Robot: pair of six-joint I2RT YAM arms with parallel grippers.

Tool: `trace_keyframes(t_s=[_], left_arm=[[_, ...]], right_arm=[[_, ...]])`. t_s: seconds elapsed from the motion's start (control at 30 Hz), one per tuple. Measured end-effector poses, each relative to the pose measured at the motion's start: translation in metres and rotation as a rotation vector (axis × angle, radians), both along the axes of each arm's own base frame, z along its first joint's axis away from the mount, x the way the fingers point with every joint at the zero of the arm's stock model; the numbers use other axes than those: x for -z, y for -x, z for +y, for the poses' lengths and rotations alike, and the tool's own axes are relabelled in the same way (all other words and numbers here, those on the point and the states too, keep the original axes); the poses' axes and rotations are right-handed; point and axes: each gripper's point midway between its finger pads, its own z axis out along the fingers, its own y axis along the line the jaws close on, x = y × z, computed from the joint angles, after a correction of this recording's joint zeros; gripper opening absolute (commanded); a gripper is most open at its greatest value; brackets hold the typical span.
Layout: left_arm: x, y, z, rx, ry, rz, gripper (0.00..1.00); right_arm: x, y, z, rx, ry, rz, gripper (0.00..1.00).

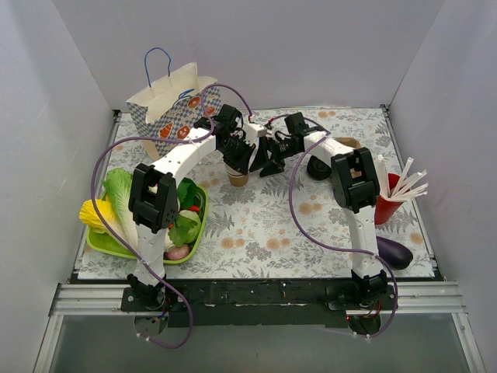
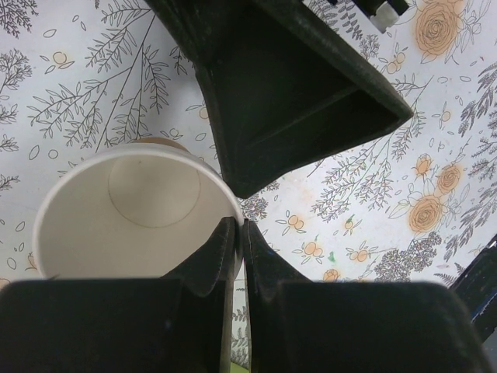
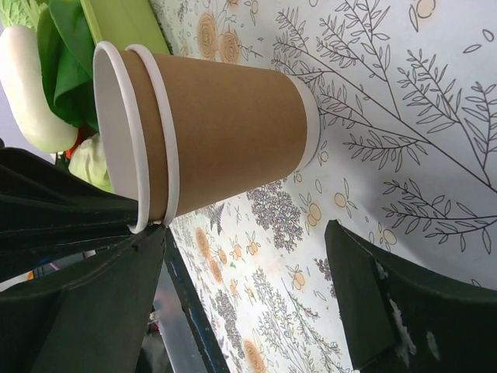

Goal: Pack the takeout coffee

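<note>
Lower right of the top view, a purple eggplant (image 1: 394, 252) lies on the flowered tabletop (image 1: 264, 233). At lower left, a green tray (image 1: 105, 247) holds leafy vegetables (image 1: 120, 194), with the left arm crossing over it. At the right edge, a red cup (image 1: 386, 208) stands full of white sticks (image 1: 408, 183), just right of the right arm's elbow.

Mid-frame is the paper cup (image 1: 238, 178): tan outside, white and empty inside, with no lid on. The left pincer (image 2: 239, 237) is clenched on its rim, one finger inside the wall and one outside. Whether its base touches the cloth is unclear. The right wrist view shows two white rolled rims side by side at its mouth. The right pincer (image 3: 247, 233) is spread wide just beside the cup, gripping nothing.

A round black lid (image 1: 318, 169) lies right of centre, partly hidden by the right arm. At upper left, a white paper bag (image 1: 175, 113) with a blue handle stands open
</note>
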Motion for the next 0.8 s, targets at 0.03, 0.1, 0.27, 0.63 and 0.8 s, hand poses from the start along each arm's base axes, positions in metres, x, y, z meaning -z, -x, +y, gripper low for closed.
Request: trace_keyframes(t_s=[0.03,0.1,0.27,0.63,0.8], left_arm=[[0.000,0.000,0.000,-0.001,0.001,0.001,0.00],[0.000,0.000,0.000,-0.004,0.000,0.003,0.00],[0.001,0.001,0.001,-0.015,-0.005,0.011,0.00],[-0.004,-0.002,0.000,-0.037,0.004,0.005,0.00],[-0.009,-0.003,0.001,-0.038,0.006,-0.011,0.00]], right_arm=[[0.001,0.000,0.000,0.002,0.003,0.002,0.92],[0.003,0.000,0.000,0.004,0.010,0.005,0.93],[0.009,0.003,0.000,0.003,0.026,0.019,0.93],[0.025,0.006,0.001,-0.001,0.079,0.022,0.94],[0.019,0.007,0.002,-0.031,0.039,0.006,0.96]])
